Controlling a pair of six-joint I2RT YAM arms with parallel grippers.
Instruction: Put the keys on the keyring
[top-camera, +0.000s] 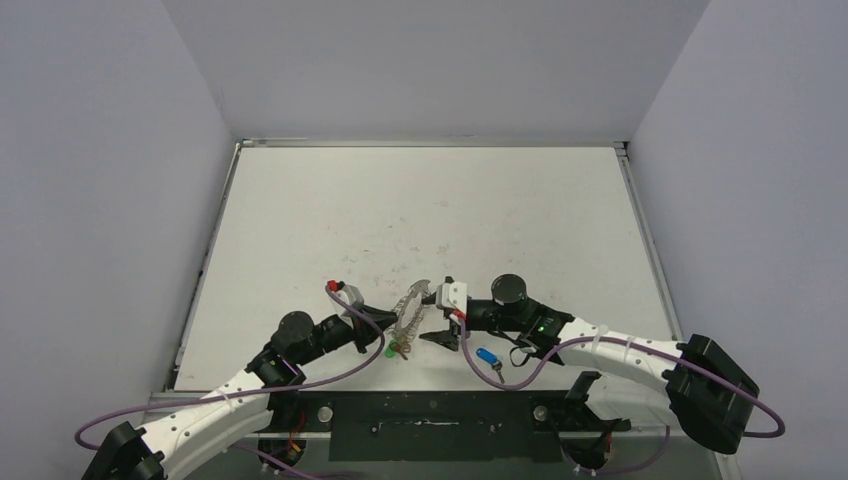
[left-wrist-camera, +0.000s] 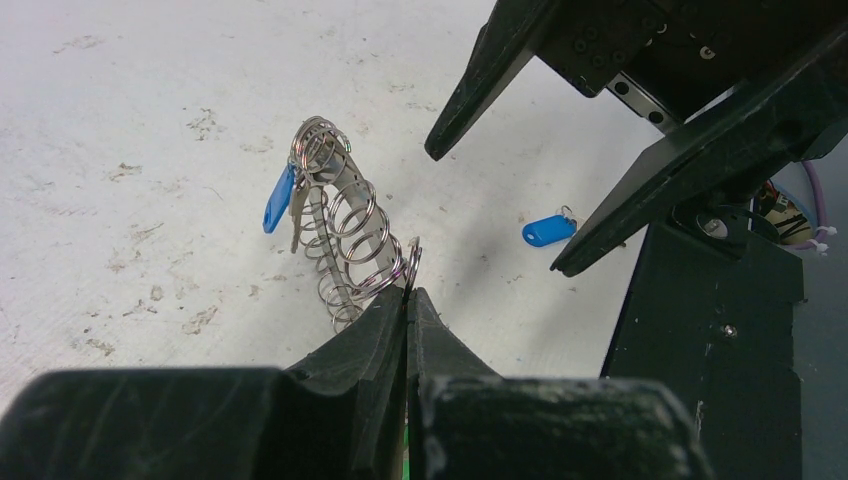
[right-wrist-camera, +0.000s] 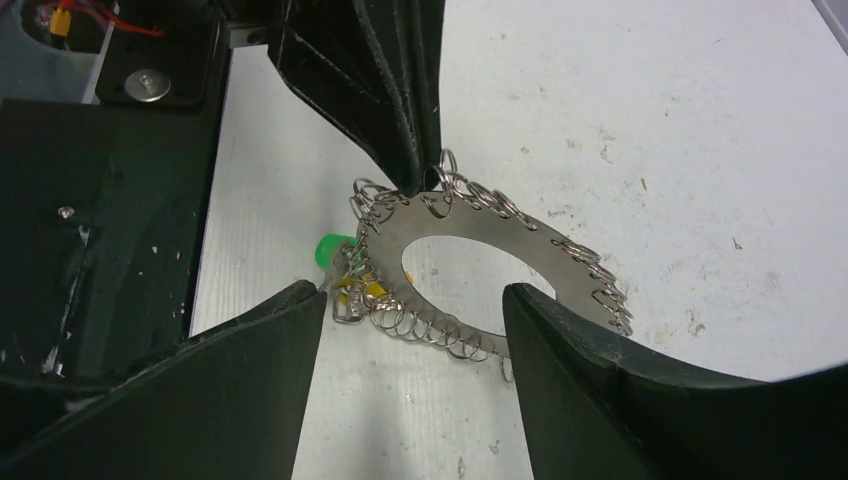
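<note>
The keyring (right-wrist-camera: 500, 222), a wide flat silver ring edged with small wire loops, stands tilted off the table. My left gripper (left-wrist-camera: 408, 296) is shut on its rim. A blue-tagged key (left-wrist-camera: 278, 200) hangs from its far end. A green tag (right-wrist-camera: 328, 248) and a yellow tag (right-wrist-camera: 362, 291) hang at its lower side. Another blue-tagged key (left-wrist-camera: 548, 230) lies loose on the table (top-camera: 420, 210). My right gripper (right-wrist-camera: 412, 300) is open just in front of the keyring (top-camera: 408, 315), with nothing between its fingers (left-wrist-camera: 470, 95).
A black mounting plate (top-camera: 430, 425) runs along the table's near edge under both arms. Purple cables (top-camera: 520, 375) loop beside the right arm close to the loose blue key (top-camera: 487, 354). Grey walls (top-camera: 100, 200) close in the sides.
</note>
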